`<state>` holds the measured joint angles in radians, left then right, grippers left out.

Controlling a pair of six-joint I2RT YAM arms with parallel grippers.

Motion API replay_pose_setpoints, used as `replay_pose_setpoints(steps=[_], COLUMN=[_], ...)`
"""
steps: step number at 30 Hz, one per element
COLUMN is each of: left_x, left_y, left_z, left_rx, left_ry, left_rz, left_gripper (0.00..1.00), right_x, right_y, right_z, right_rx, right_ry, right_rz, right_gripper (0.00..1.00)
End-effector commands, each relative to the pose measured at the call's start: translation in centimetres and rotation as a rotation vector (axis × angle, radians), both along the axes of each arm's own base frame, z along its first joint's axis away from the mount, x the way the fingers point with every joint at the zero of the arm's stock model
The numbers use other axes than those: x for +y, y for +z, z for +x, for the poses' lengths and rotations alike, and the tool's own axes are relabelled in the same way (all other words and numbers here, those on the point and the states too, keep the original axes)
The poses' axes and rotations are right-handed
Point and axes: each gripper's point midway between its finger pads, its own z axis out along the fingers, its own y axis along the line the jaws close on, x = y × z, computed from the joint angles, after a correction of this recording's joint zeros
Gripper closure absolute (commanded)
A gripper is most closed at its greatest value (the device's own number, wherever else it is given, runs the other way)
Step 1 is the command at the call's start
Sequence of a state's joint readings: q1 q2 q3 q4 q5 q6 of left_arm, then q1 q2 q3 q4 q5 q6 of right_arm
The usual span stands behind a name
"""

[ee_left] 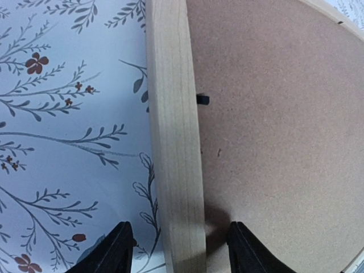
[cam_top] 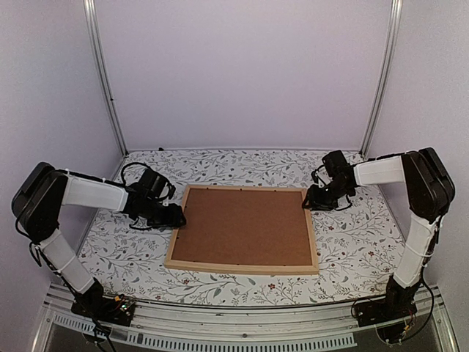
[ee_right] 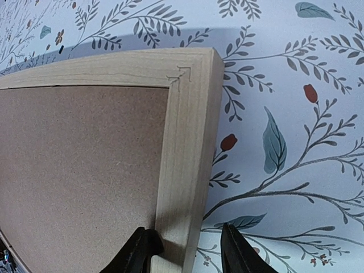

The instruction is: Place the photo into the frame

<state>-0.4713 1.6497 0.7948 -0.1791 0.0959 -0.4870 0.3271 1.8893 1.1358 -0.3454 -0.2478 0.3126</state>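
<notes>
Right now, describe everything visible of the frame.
The frame is a large rectangle of pale wood strips, lying flat, back up, on the floral tablecloth. A brown backing board fills it; a small black tab shows at its inner edge. The left gripper and right gripper straddle its side rails, jaws open.

- Pale lilac back wall (cam_top: 242,73), plain and evenly lit.
- Matching side walls (cam_top: 44,88).
- Aluminium uprights (cam_top: 105,81) in both rear corners.
- White floral tablecloth (cam_top: 220,165) with grey sprigs and red flowers.
- Slotted metal rail (cam_top: 242,317) along the near edge.
</notes>
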Motion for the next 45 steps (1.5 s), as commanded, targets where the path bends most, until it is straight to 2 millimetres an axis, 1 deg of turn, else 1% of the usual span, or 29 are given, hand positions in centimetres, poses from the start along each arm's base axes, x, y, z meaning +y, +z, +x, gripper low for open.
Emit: replay_pose_setpoints(steps=[1,3,5,7,9,12,17,20,22,26,27,30,32,33,38,41,45], left_x=[-0.2,-0.3,-0.8,-1.4,-2.3,-3.8,-6.5,-7.1,-7.1,-6.6,-6.5,-5.8,-5.5,-5.0,-4.9,-5.2,-5.7], left_y=[-0.8,-0.9,-0.9,-0.9,-0.9,-0.9,-0.5,0.1,0.8,1.9,2.1,2.3,2.3,2.3,1.8,1.5,0.9], left_z=[-0.7,-0.8,-1.1,-1.6,-2.3,-4.0,-7.3,-8.6,-8.9,-8.5,-8.3,-7.6,-7.4,-7.0,-6.5,-6.2,-6.1], left_rx=[0.013,0.015,0.019,0.024,0.03,0.05,0.078,0.081,0.07,0.027,0.015,-0.016,-0.021,-0.039,-0.039,-0.029,-0.009], left_ry=[-0.006,-0.01,-0.02,-0.034,-0.052,-0.088,-0.149,-0.147,-0.135,-0.1,-0.093,-0.073,-0.066,-0.049,-0.053,-0.065,-0.083], left_rz=[0.004,-0.003,-0.018,-0.034,-0.056,-0.1,-0.144,-0.157,-0.158,-0.135,-0.126,-0.08,-0.054,-0.028,0.007,0.023,0.029], left_gripper=[0.41,0.42,0.45,0.48,0.5,0.51,0.53,0.53,0.53,0.5,0.49,0.43,0.37,0.33,0.14,0.1,0.09], right_x=[-1.7,-1.6,-1.6,-1.6,-1.8,-2.5,-4.3,-4.9,-5.3,-7.2,-7.3,-7.1,-6.8,-6.7,-5.9,-5.6,-5.3], right_y=[-2.0,-0.6,1.6,3.4,4.7,5.3,4.6,4.1,4.1,4.2,4.3,4.0,3.6,3.5,2.8,2.2,1.6], right_z=[-0.5,-0.4,-0.1,0.1,0.4,0.7,1.4,1.6,1.4,1.1,1.0,0.9,0.7,0.7,0.6,0.5,0.3], right_rx=[0.048,0.024,-0.012,-0.039,-0.059,-0.071,-0.067,-0.052,-0.046,-0.046,-0.047,-0.039,-0.031,-0.029,-0.017,-0.006,0.001], right_ry=[-0.05,-0.048,-0.051,-0.049,-0.044,-0.048,-0.056,-0.051,-0.06,-0.099,-0.099,-0.091,-0.081,-0.078,-0.055,-0.047,-0.034], right_rz=[-0.087,-0.062,-0.028,-0.013,-0.01,-0.027,-0.135,-0.18,-0.208,-0.306,-0.314,-0.323,-0.327,-0.327,-0.34,-0.352,-0.375], right_gripper=[0.56,0.56,0.56,0.56,0.56,0.55,0.53,0.54,0.54,0.55,0.55,0.55,0.55,0.55,0.55,0.55,0.55])
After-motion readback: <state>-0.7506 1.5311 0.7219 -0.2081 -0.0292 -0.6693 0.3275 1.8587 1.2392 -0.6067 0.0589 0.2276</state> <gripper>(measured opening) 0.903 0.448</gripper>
